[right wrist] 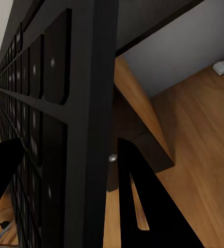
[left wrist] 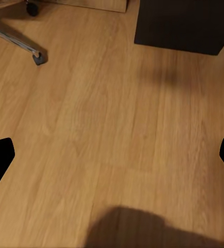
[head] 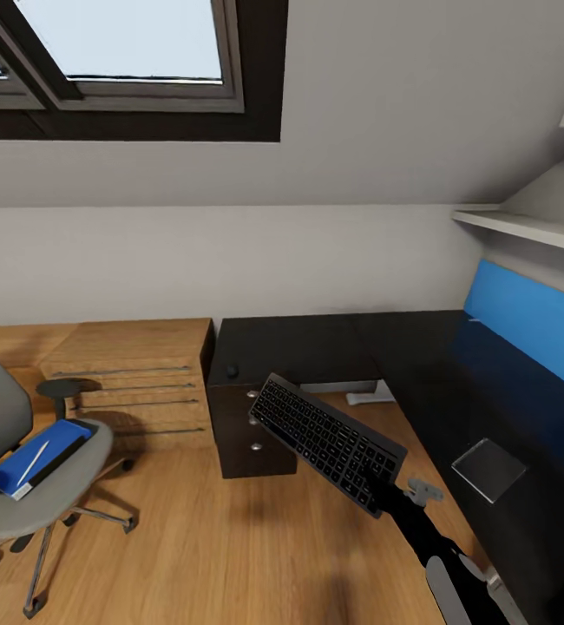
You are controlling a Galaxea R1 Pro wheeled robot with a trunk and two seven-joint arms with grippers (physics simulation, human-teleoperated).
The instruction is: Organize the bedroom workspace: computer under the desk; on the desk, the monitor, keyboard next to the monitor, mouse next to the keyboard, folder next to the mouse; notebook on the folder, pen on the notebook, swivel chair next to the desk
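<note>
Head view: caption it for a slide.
Right gripper holds the keyboard above the floor beside the dark desk.

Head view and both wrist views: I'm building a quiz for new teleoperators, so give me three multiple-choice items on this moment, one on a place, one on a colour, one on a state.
1. Where does the blue flat folder lie?
A. on the grey swivel chair's seat
B. on the dark desk
C. on the wooden floor

2. What colour is the panel on the wall behind the desk?
A. red
B. blue
C. green

3. What is the state of the right gripper?
A. open and empty
B. shut on the black flat keyboard
C. shut on the folder

Answers:
1 A: the blue flat folder rests on the grey swivel chair, a white pen-like stick on top.
2 B: the panel above the dark desk is bright blue.
3 B: the right gripper has a finger on each face of the black flat keyboard, held above the wooden floor.
</note>
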